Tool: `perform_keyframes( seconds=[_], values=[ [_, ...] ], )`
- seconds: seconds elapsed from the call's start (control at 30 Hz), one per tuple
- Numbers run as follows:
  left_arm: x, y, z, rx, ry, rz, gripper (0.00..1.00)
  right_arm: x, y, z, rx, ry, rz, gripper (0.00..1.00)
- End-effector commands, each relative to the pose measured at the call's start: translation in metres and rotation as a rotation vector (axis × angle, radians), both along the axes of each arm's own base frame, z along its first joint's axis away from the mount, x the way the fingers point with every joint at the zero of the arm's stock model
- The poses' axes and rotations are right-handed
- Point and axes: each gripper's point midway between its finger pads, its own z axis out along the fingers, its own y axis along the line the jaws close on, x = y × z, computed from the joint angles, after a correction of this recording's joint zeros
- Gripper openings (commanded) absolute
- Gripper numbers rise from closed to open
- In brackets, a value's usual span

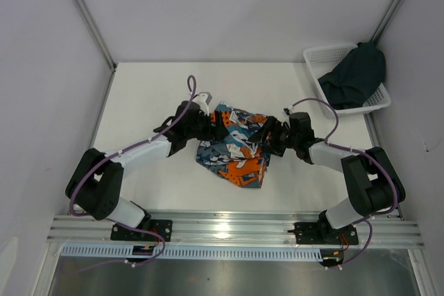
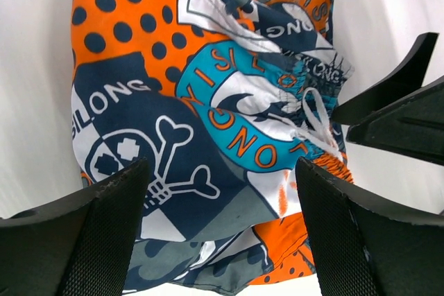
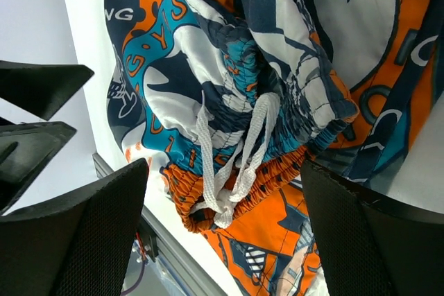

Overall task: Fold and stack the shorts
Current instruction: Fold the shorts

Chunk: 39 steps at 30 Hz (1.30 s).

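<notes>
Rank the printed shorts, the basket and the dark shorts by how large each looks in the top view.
1. Printed shorts and basket: too alike in apparent size to separate.
2. Dark shorts: smallest, bunched in the basket and spilling over its rim.

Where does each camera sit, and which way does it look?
Top: above and behind, looking down on the table; left arm, right arm, left hand and right hand all show.
Left wrist: on the left arm, facing down at the printed shorts between its own fingers; right hand's tips at right.
Right wrist: on the right arm, facing the shorts' drawstring between its own fingers.
Shared: all three see those shorts.
</notes>
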Motion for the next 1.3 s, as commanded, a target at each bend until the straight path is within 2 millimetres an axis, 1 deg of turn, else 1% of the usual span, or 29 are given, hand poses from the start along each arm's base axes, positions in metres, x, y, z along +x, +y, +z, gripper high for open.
perform_keyframes(
  seconds=[0.0,0.1,0.13,0.2,0.3,0.33,0.4,0.43,0.47,0.53,0.57,0.67,0.77,0.83,0.87,0.9,0.97,1.07,1.1,1.17,1.2,1.23,1.27],
  values=[
    [0.004,-0.002,0.001,-0.013,-0.038,-0.018,0.86,-0.002,-0.003,0.004,0.002,-0.01,-0.016,0.92],
    [0.002,-0.003,-0.006,0.006,-0.033,-0.031,0.85,-0.001,0.0,0.001,0.015,-0.004,-0.01,0.89],
    [0.001,-0.002,-0.009,0.018,-0.031,-0.029,0.85,-0.001,0.001,-0.006,0.007,0.017,-0.009,0.89],
    [-0.001,-0.004,-0.013,0.031,-0.03,-0.04,0.83,-0.001,0.005,-0.009,0.005,0.021,0.0,0.87],
    [-0.003,-0.007,-0.014,0.071,-0.06,-0.053,0.82,0.0,0.008,-0.013,-0.016,0.016,-0.002,0.85],
    [-0.006,-0.011,-0.013,0.083,-0.069,-0.063,0.82,0.0,0.009,-0.015,-0.018,0.015,-0.001,0.84],
    [-0.006,-0.013,-0.013,0.11,-0.09,-0.072,0.78,0.005,0.012,-0.012,-0.007,-0.001,0.001,0.83],
    [-0.009,-0.017,-0.013,0.119,-0.098,-0.083,0.77,0.007,0.015,-0.01,-0.002,-0.008,0.004,0.83],
    [-0.009,-0.019,-0.013,0.131,-0.109,-0.09,0.74,0.009,0.016,-0.011,0.002,-0.005,0.006,0.81],
    [-0.013,-0.024,-0.013,0.131,-0.115,-0.11,0.71,0.012,0.022,-0.01,0.004,-0.006,0.016,0.79],
    [-0.015,-0.026,-0.011,0.126,-0.122,-0.125,0.68,0.013,0.024,-0.013,0.007,0.004,0.02,0.77],
    [-0.02,-0.031,-0.009,0.134,-0.152,-0.162,0.66,0.016,0.029,-0.009,0.027,-0.004,0.023,0.74],
    [-0.025,-0.037,-0.006,0.133,-0.172,-0.194,0.64,0.016,0.034,-0.007,-0.003,-0.002,0.036,0.71],
    [-0.029,-0.044,-0.004,0.123,-0.181,-0.233,0.64,0.017,0.036,-0.003,-0.023,-0.009,0.036,0.71],
    [-0.031,-0.046,-0.009,0.122,-0.171,-0.248,0.64,0.019,0.037,-0.002,-0.03,-0.013,0.037,0.7],
    [-0.031,-0.05,-0.006,0.104,-0.178,-0.263,0.64,0.019,0.038,-0.001,-0.038,-0.009,0.038,0.7],
    [-0.04,-0.061,-0.01,0.068,-0.161,-0.317,0.63,0.021,0.042,-0.001,-0.034,0.001,0.047,0.69],
    [-0.048,-0.077,-0.01,0.006,-0.135,-0.383,0.63,0.019,0.046,-0.006,-0.028,0.025,0.055,0.67],
    [-0.05,-0.08,-0.02,0.009,-0.107,-0.399,0.63,0.019,0.047,-0.008,-0.031,0.029,0.059,0.67],
    [-0.054,-0.088,-0.025,-0.015,-0.081,-0.426,0.62,0.018,0.049,-0.013,-0.036,0.041,0.061,0.65],
    [-0.057,-0.091,-0.034,-0.013,-0.055,-0.441,0.62,0.018,0.05,-0.015,-0.037,0.047,0.063,0.64],
    [-0.061,-0.095,-0.037,-0.018,-0.044,-0.458,0.61,0.018,0.051,-0.016,-0.037,0.05,0.065,0.62],
    [-0.063,-0.101,-0.036,-0.038,-0.043,-0.475,0.6,0.017,0.053,-0.02,-0.038,0.059,0.07,0.61]
  ],
)
